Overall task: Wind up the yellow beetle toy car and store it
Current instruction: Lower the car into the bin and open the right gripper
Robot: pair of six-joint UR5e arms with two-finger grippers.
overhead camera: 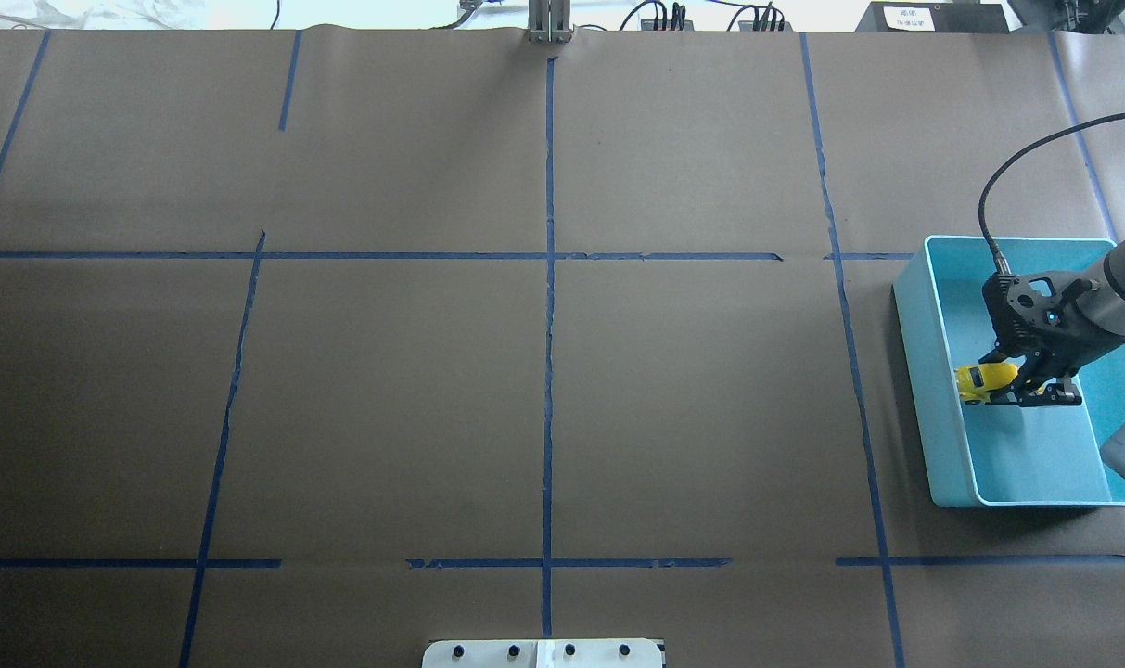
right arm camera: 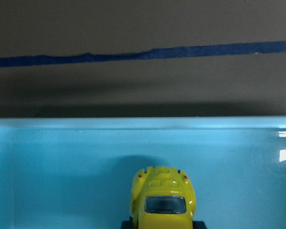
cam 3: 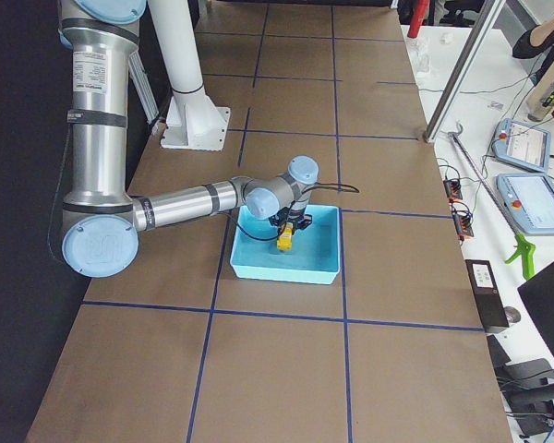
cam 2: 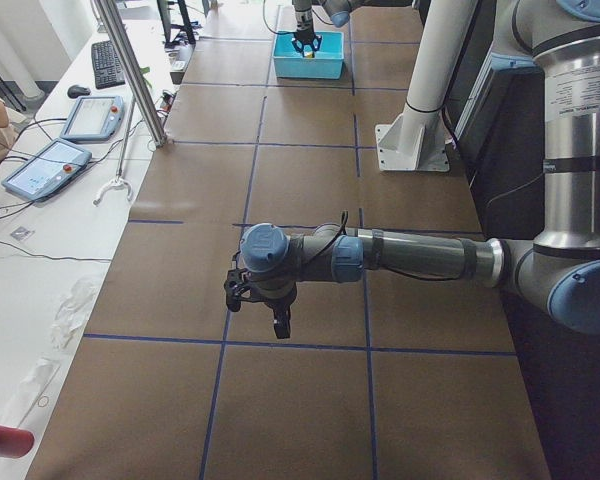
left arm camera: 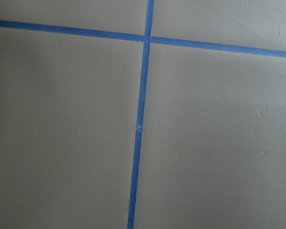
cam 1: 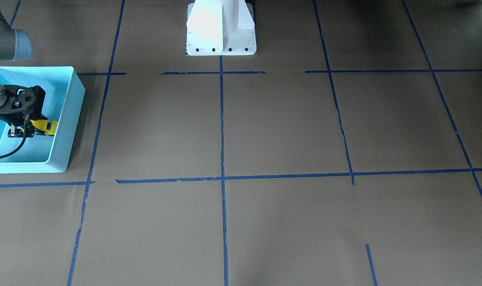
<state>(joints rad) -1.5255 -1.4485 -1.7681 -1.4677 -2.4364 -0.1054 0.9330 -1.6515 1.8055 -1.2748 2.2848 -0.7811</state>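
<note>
Brown-papered table [overhead camera: 543,390]; at its right end, light blue bin [overhead camera: 924,371]. Over the left end, left gripper [cam 2: 265,305], parked clear, fingers open. Inside the bin, right gripper [overhead camera: 1012,391] clamped on yellow beetle toy car [overhead camera: 982,380], seemingly poised for release.

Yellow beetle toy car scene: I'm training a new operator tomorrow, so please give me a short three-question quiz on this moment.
1. True or false: the yellow beetle toy car lies out on the open table.
2. What grips the car? A. nothing B. the right gripper C. a person's hand
3. Fill in: the left wrist view shows only brown paper crossed by blue ____.
Key: 1 false, it is within the walls of the light blue bin; 2 B; 3 tape.
</note>
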